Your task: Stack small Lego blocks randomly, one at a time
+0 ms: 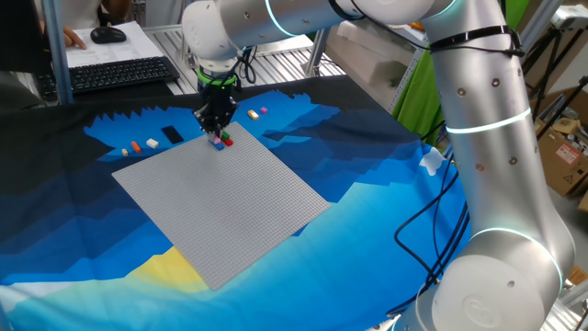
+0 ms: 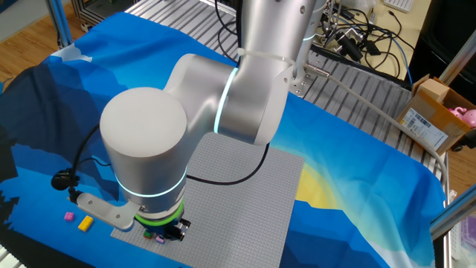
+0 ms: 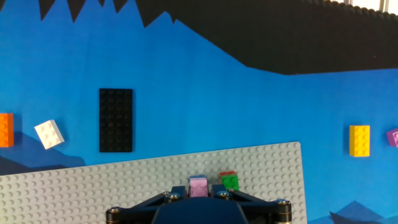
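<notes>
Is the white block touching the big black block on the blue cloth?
Apart. The hand view shows the white block tilted to the left of the black block, with a plain strip of blue cloth between them.

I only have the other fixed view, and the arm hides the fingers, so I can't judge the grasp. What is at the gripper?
Observer: In the hand view the gripper looks closed on a pink block, down on the grey baseplate.
Operator: Anything next to it?
Observer: A green block stands just beside it, with a red block right under the green.
Operator: Any spare blocks beyond those I see?
Observer: A white block and an orange block lie on the cloth near a black plate.
</notes>
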Controlling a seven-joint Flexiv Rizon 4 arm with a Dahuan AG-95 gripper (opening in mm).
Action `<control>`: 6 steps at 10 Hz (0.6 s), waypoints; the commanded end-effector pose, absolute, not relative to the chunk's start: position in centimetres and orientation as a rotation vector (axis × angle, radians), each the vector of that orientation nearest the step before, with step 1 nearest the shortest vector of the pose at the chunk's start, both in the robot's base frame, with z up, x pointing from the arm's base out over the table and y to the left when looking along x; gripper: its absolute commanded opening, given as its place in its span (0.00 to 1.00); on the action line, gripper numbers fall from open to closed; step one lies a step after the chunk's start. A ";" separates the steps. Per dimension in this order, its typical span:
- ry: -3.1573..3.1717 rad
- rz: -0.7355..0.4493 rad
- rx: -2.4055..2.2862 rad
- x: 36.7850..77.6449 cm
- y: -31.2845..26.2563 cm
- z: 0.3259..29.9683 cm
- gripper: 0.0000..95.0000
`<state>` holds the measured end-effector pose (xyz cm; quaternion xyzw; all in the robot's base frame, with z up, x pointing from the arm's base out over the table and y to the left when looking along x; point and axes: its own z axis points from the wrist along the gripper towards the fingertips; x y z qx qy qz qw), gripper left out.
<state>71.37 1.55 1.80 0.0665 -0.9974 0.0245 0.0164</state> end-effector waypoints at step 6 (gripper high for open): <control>-3.095 0.058 0.271 71.5 1.6 1.3 0.00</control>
